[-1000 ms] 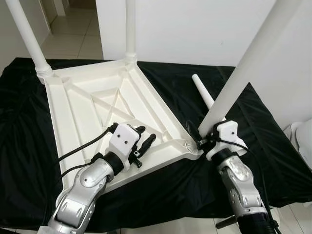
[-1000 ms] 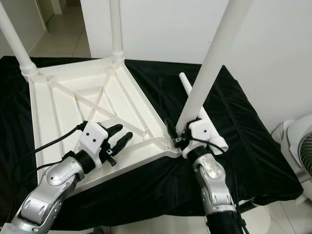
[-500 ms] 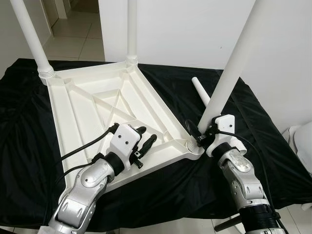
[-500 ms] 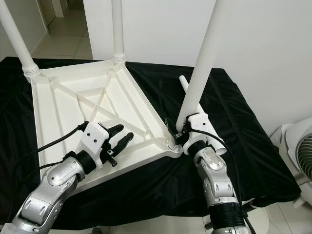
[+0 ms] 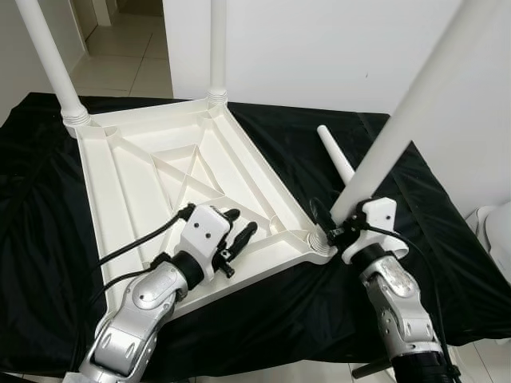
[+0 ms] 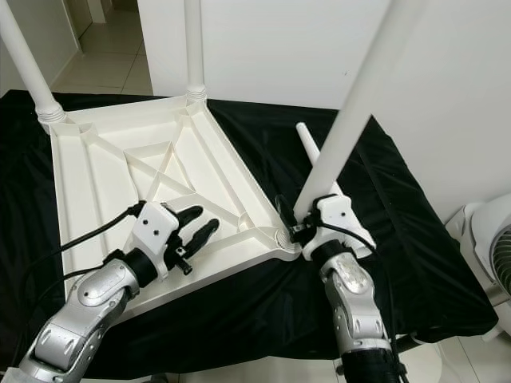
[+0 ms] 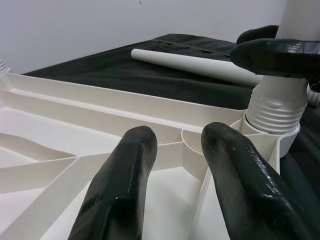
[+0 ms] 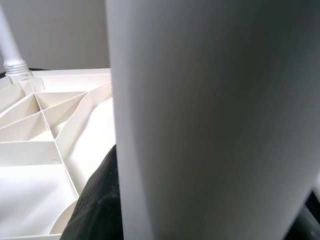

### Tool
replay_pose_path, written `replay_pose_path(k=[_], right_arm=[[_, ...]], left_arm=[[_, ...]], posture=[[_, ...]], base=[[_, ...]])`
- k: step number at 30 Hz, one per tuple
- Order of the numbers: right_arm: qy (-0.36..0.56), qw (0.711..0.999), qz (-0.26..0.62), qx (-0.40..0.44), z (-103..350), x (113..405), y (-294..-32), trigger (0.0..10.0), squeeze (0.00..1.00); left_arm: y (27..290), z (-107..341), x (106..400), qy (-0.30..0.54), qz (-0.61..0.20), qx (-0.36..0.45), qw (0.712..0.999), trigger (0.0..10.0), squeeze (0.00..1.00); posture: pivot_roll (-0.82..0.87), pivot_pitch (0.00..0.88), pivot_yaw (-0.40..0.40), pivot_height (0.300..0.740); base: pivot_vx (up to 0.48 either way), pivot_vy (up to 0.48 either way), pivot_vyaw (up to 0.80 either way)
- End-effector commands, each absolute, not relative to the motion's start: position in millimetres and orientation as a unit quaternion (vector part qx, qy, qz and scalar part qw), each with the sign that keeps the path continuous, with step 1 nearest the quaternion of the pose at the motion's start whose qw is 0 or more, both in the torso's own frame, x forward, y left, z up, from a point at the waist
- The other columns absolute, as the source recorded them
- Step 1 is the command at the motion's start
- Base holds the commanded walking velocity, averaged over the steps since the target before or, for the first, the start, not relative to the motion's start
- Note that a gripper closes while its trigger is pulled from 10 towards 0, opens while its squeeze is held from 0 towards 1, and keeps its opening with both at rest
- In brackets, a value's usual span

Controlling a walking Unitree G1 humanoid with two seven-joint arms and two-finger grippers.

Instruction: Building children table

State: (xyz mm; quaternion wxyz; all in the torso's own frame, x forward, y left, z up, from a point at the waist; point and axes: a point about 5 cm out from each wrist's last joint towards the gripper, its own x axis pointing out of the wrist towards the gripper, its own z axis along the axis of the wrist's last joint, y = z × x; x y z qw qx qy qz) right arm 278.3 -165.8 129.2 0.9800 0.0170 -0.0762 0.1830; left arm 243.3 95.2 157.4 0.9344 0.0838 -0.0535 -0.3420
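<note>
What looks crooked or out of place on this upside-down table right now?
The leg held by the right gripper leans hard to the robot's right at the near corner socket, while the two far legs stand upright. A fourth leg lies loose on the black cloth.

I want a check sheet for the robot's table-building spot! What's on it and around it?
Surface: black cloth draped over the work table.
Job's things: white tabletop lies upside down; two legs stand in its far corners; a third leg, tilted, sits at the near right corner socket; a spare leg lies on the cloth.
Clutter: nothing seen.
Grippers: left gripper open, hovering above the tabletop's ribs; right gripper shut on the third leg's base.
Cables: black cable runs from the left wrist across the tabletop.
Surroundings: white walls, tiled floor, a white fan on the right.
</note>
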Motion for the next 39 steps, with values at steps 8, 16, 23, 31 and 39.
replay_pose_path(k=[8,16,23,31,39], right_arm=[[0.014,0.987,0.159,0.033,92,267,-177,10.0,0.0],[0.009,0.987,0.157,0.034,92,265,-178,10.0,0.0],[0.009,0.987,0.157,0.035,93,265,-178,10.0,0.0],[0.006,0.987,0.159,0.035,95,266,-177,10.0,0.0],[-0.05,0.984,0.17,0.028,128,276,-171,10.0,0.0]], left_arm=[[89,156,239,-0.048,-0.367,0.08,0.925,10.0,0.0],[89,156,239,-0.047,-0.371,0.08,0.924,10.0,0.0],[89,156,239,-0.046,-0.372,0.081,0.924,10.0,0.0],[89,156,239,-0.045,-0.372,0.081,0.924,10.0,0.0],[89,156,239,-0.045,-0.373,0.083,0.923,10.0,0.0]], posture=[[0.09,0.062,-0.048,0.74],[0.08,0.063,-0.043,0.74],[0.08,0.064,-0.042,0.74],[0.09,0.061,-0.045,0.74],[0.09,0.058,-0.042,0.74]], base=[[0.0,0.0,0.0],[0.0,0.0,0.0],[0.0,0.0,0.0],[0.0,0.0,0.0],[0.0,0.0,0.0]])
